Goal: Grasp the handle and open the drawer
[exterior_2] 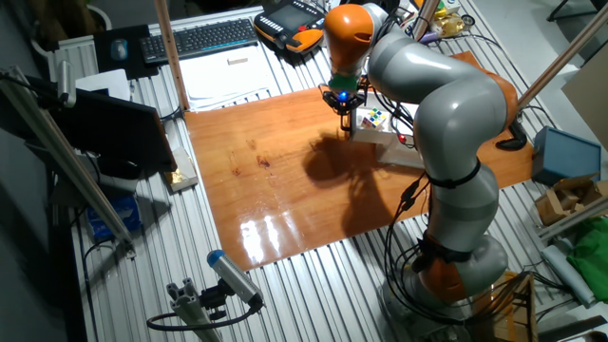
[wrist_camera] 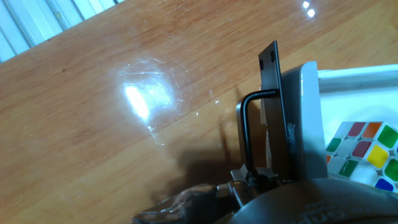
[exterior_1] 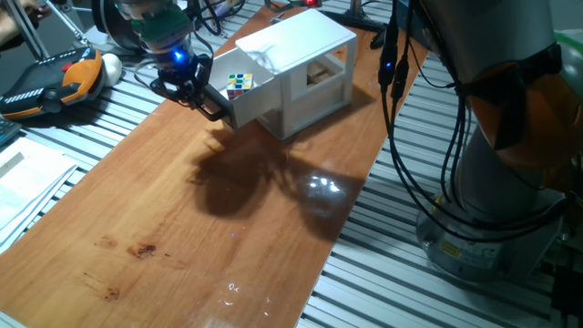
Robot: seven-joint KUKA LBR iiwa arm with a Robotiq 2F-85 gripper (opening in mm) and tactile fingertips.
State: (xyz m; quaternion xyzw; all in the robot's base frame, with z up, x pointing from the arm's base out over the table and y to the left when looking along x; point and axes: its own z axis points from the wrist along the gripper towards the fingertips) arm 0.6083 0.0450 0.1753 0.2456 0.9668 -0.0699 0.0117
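Drawer part-way out of the white box (exterior_1: 310, 64), my tool (exterior_1: 202, 94) at its front.

To do this well I pull straight away from the box, level with the worktop (exterior_1: 182, 228), so the drawer (exterior_1: 244, 89) does not jam. My tool is clenched on the handle (wrist_camera: 245, 127) (a plate sits behind the bar). The arm reaches from beyond the box, wrist bent down, with a puzzle cube (exterior_1: 240, 84) in the drawer.

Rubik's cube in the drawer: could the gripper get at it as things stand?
Probably yes: the drawer is pulled out, the cube lies uncovered, and the gripper sits at the handle.
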